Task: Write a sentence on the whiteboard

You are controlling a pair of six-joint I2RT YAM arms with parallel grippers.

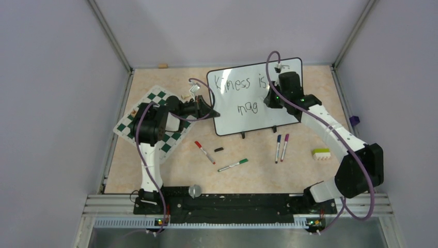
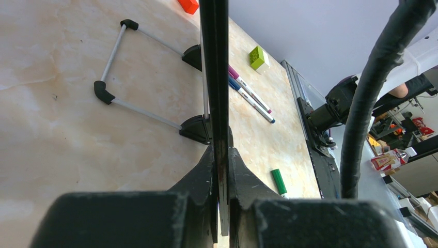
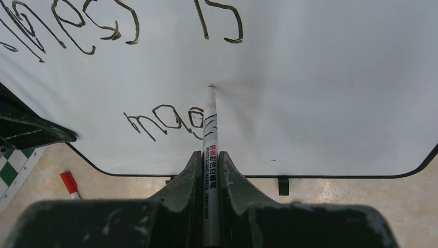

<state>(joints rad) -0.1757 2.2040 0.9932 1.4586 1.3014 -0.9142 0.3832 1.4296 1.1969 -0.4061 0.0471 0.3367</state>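
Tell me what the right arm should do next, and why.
Probably draw a short downstroke for the next letter, just right of the "g". The marker, shut in the right gripper, has its tip at the whiteboard there, the sentence stops at "mag", and the left gripper clamps the board's edge.

Scuffed black fingers (image 3: 187,183) are seen; behind them, white arm links (image 1: 330,129) are looped by purple cables (image 1: 267,66).

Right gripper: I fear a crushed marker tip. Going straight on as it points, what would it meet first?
The whiteboard, just right of "mag". The marker in the right gripper leads, its tip seemingly at the surface already.
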